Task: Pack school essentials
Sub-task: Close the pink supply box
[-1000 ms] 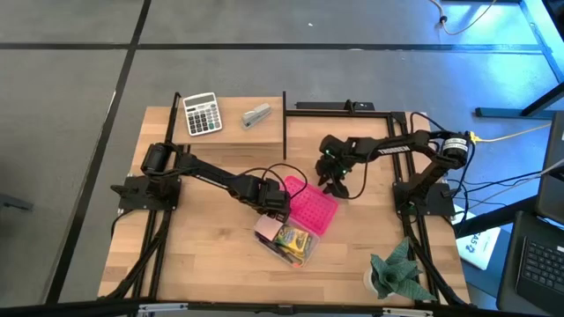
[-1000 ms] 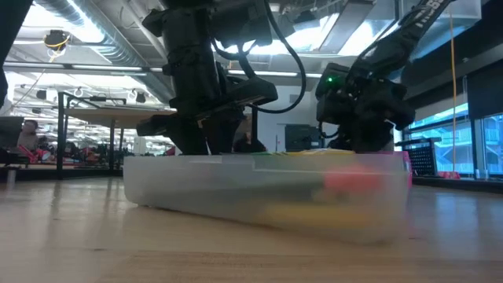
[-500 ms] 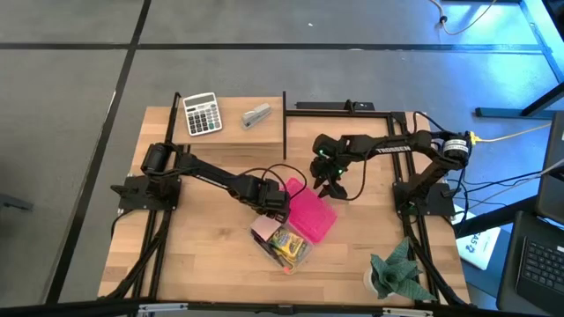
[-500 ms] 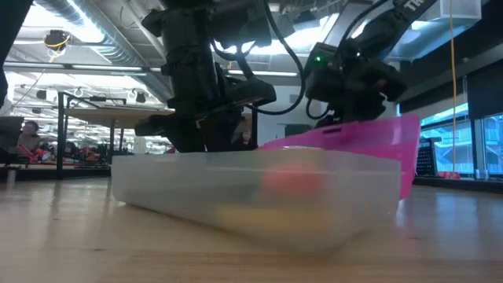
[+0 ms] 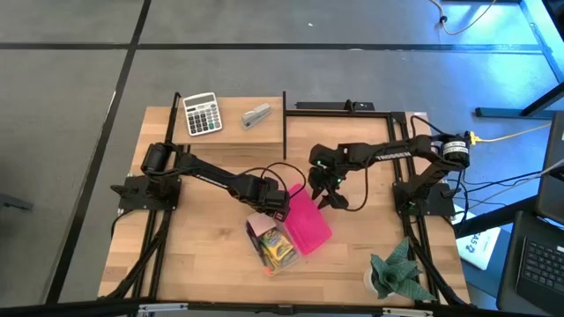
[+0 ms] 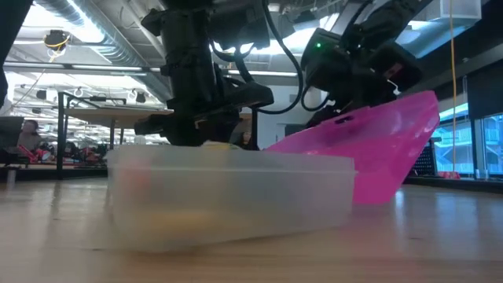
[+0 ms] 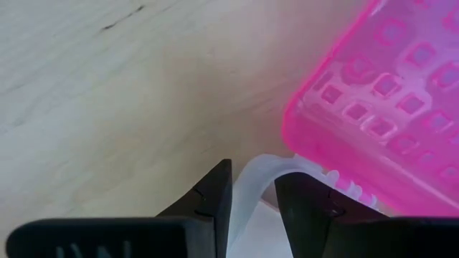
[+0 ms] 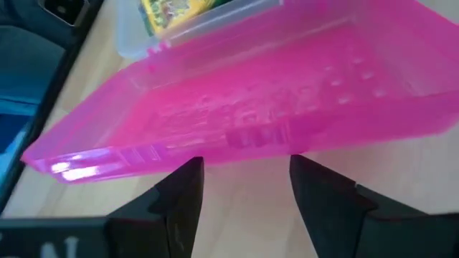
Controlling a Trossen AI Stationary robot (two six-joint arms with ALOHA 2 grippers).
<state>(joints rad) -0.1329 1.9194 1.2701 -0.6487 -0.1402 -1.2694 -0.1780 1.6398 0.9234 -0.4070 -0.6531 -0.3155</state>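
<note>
In the clear plastic box (image 5: 275,248) near the middle of my tabletop (image 5: 203,255) lies a yellow-green crayon box (image 5: 280,249) beside a pale pink square note pad (image 5: 261,228), while the box's bright pink grid-patterned lid (image 5: 306,223) tilts up, open alongside them.

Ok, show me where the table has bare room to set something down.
Bare wood: the near-left corner, left of the clear box, and the strip between the pink lid and the plant. Crowded: the middle, where the left gripper and right gripper work, and the far-left corner with the calculator and stapler.
</note>
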